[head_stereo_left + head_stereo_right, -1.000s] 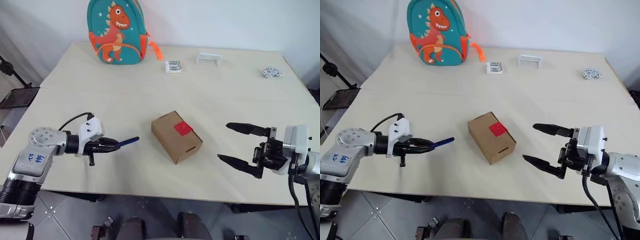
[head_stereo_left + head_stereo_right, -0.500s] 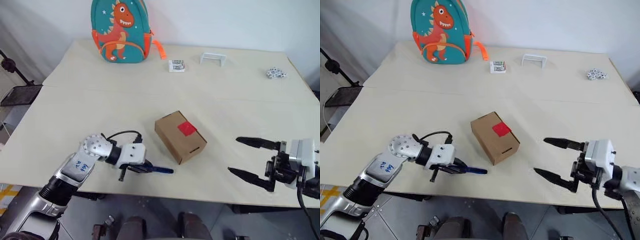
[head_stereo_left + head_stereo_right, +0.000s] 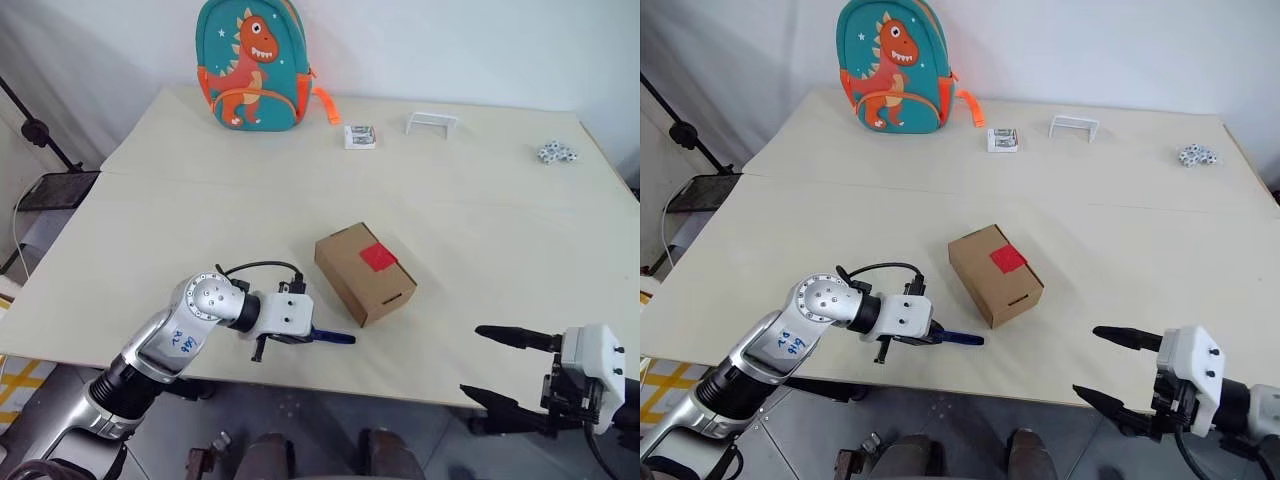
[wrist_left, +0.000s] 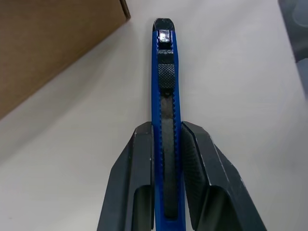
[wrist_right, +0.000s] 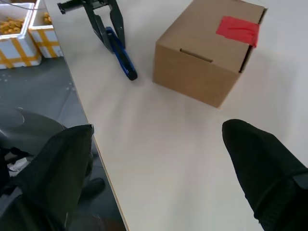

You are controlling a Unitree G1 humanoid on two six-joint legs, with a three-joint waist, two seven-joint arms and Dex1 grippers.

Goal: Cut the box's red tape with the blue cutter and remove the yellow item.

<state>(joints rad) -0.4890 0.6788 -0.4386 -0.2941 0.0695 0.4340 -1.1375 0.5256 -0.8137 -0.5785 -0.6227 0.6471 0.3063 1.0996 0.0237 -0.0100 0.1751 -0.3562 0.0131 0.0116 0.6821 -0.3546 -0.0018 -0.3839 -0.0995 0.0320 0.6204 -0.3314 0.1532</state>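
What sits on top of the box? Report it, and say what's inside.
A small square of red tape sits on the closed box's top, at the long right edge. The inside is covered by cardboard; no contents can be seen.

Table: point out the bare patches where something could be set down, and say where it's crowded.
The table is bare between the backpack and the box, and to the right of the box. The near edge is crowded: the left gripper holds the blue cutter close beside the box. The open right gripper hangs off the near right edge.

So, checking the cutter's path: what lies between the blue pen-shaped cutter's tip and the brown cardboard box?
Nothing: only bare tabletop separates the blue cutter, clamped in the left gripper, from the brown cardboard box, as the right wrist view shows.
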